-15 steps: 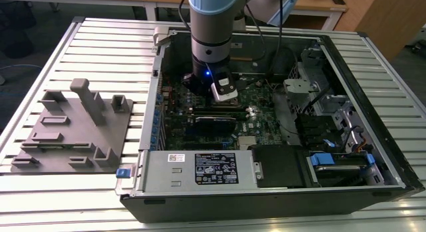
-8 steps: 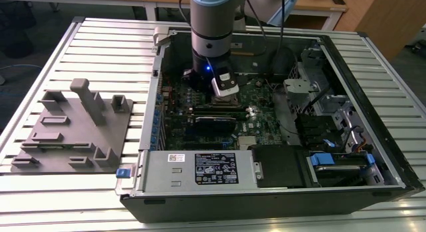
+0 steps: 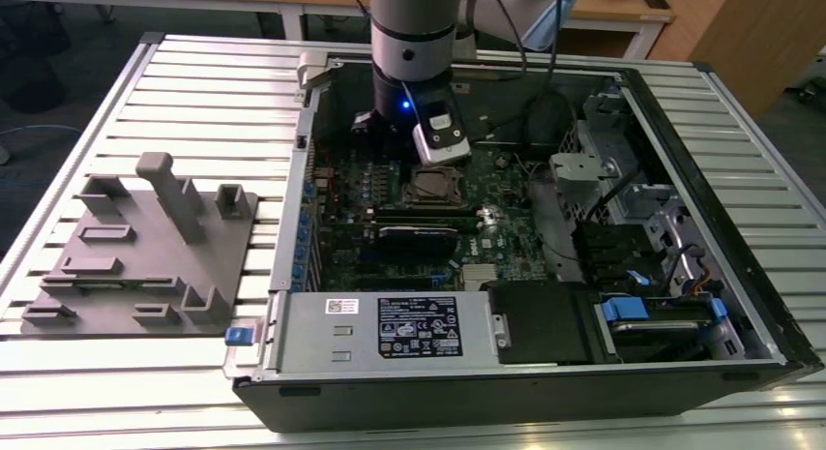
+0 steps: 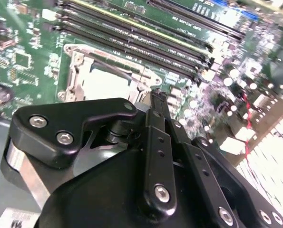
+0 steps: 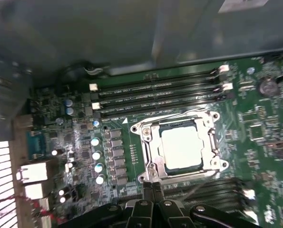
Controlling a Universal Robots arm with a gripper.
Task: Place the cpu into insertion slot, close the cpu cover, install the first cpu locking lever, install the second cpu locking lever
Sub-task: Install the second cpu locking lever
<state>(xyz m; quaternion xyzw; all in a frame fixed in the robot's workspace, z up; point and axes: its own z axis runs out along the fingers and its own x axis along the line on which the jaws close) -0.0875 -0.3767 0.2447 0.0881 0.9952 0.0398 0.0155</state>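
The cpu (image 5: 181,148) lies flat in the insertion slot (image 5: 179,145), its pale metal top showing through the cut-out. The silver cpu cover (image 5: 212,142) lies down around it as a frame. A thin lever rod (image 5: 189,175) runs along the socket side nearest my gripper, and I cannot tell if it is latched. My gripper (image 5: 152,184) is shut, its tips at the socket corner with nothing between them. In the second wrist view the gripper (image 4: 155,97) hangs just beside the slot (image 4: 108,80). In the exterior view the arm (image 3: 413,73) stands over the slot (image 3: 436,191).
Long black memory slots (image 5: 160,92) flank the socket. The open computer case (image 3: 543,392) holds a labelled grey box (image 3: 387,326), cables and drive bays with blue tabs (image 3: 639,310). A grey fixture plate (image 3: 142,261) lies at the exterior view's left on the slatted table.
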